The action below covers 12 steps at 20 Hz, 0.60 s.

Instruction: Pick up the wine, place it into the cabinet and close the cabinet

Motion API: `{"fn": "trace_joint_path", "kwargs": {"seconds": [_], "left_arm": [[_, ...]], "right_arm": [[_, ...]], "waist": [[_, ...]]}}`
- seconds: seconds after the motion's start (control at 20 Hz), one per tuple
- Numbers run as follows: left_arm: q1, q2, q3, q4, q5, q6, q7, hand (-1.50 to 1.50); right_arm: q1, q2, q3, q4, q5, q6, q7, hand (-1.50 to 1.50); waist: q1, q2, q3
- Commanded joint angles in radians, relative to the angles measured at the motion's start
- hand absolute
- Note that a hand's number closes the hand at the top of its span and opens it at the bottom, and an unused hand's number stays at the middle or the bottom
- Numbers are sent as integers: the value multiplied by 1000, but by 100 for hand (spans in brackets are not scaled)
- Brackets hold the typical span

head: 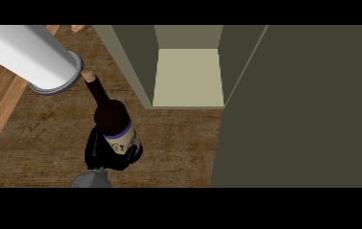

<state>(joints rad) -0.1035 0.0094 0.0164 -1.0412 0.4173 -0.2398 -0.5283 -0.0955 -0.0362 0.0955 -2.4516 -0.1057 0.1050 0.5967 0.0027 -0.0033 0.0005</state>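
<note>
A: Start at the lower edge; what comes in there?

B: A grey forearm (90, 179) at the lower left of the frame; above it a black hand (99, 151), the robot's left hand, curled round the lower body of the wine bottle (113, 122); the fingers wrap the bottle's base and part of its label, so most of the hand hides behind the glass.

A: And the bottle itself?

B: Dark, with a white label edged in blue; it sits left of centre, its neck slanting toward the upper left, the cork tip ending just beside a white cylinder (39, 58) with a grey rim in the upper left corner.

A: What lies under it?

B: A brown wooden counter (170, 146); the bottle is over that, outside the cabinet.

A: Farther up?

B: The cabinet (187, 74) at upper centre, open, its pale inner shelf showing; its dark olive door (297, 108) fills the right side of the frame.
</note>
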Motion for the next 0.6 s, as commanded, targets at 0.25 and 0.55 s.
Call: {"fn": "trace_joint_path", "kwargs": {"seconds": [0.25,0.55], "left_arm": [[114,-9,-288,-233,98,255,40,150],[6,-9,-395,-207,219,433,76,150]], "right_arm": [[71,-4,8,-104,-61,16,23,-150],[47,-27,-63,-57,-119,42,12,-150]], "waist": [[-4,1,0],[-8,3,0]]}}
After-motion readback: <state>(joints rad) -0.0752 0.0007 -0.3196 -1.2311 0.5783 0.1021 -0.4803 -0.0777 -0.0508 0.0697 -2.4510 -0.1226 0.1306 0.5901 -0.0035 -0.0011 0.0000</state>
